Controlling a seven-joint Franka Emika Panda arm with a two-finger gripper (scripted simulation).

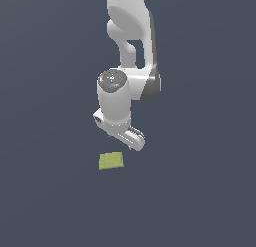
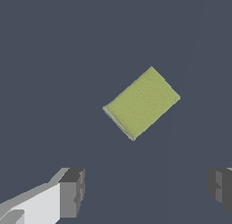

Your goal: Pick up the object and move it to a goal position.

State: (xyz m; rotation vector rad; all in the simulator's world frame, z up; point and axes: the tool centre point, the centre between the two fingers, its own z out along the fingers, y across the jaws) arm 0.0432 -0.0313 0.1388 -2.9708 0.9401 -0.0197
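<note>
The object is a small flat yellow-green block [image 1: 111, 161] lying on the dark grey floor, just below the white arm's hand in the exterior view. In the wrist view the block [image 2: 141, 102] lies turned at an angle, apart from the fingers. My gripper [image 2: 146, 193] is open and empty, with its two grey fingertips [image 2: 72, 191] spread wide and nothing between them. In the exterior view the gripper [image 1: 134, 139] hangs above the block, a little toward the exterior view's right, and its fingers are mostly hidden behind the hand.
The floor [image 1: 200, 191] is a plain dark grey surface all around. The white arm [image 1: 130, 36] rises behind the hand toward the top of the exterior view.
</note>
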